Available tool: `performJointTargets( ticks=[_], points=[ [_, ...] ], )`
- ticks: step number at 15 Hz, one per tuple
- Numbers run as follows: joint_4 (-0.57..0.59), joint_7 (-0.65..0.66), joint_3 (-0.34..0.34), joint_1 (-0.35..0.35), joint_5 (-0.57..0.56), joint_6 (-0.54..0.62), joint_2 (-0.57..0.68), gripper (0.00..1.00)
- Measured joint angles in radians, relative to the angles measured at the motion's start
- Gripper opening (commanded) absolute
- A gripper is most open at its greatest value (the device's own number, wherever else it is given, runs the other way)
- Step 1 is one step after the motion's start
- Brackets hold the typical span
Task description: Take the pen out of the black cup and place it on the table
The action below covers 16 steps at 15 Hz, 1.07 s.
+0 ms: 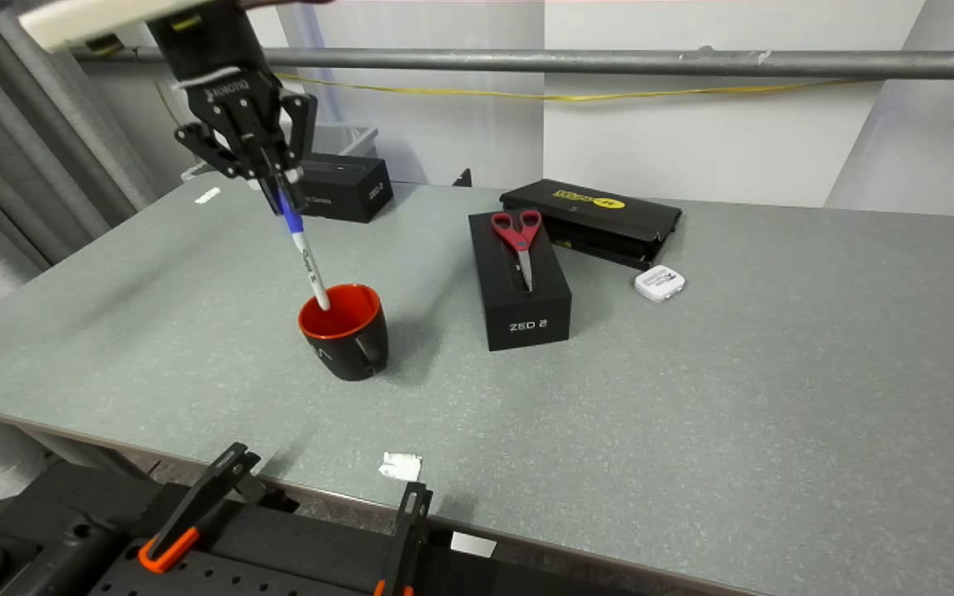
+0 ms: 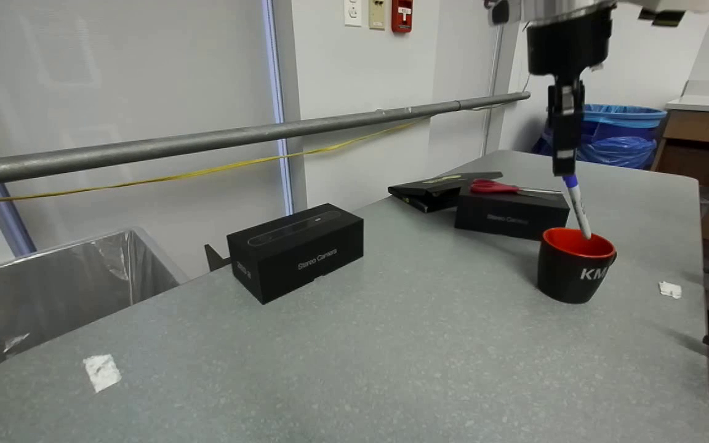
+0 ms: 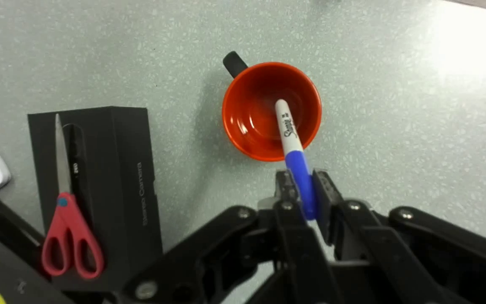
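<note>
Pincer [image 3: 303,181] closed on tilted pen [image 3: 296,160], fingertips [image 3: 284,183] clamping its blue end [image 3: 306,192]

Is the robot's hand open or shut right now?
The hand is shut on the pen: in the wrist view, its black fingers sit against both sides of the blue cap.

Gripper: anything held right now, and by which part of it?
Yes, the gripper holds the pen by its blue end, with the white end slanting down.
</note>
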Motion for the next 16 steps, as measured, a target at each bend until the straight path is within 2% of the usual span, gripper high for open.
performJointTargets(
  ticks=[3, 6, 8, 11, 14, 16],
  points=[
    [-0.050, -0.002, 0.026, 0.009, 0.001, 0.007, -0.159, 0.04],
    [-0.059, -0.013, 0.040, 0.015, 0.010, 0.056, -0.203, 0.04],
    [-0.053, -0.033, 0.033, 0.015, 0.035, 0.126, -0.150, 0.04],
    [-0.004, -0.171, 0.005, 0.015, 0.172, 0.203, 0.009, 0.04],
    [0.096, -0.339, -0.009, -0.001, 0.329, 0.200, 0.187, 0.04],
    [0.168, -0.399, -0.009, -0.019, 0.384, 0.171, 0.284, 0.04]
  ],
)
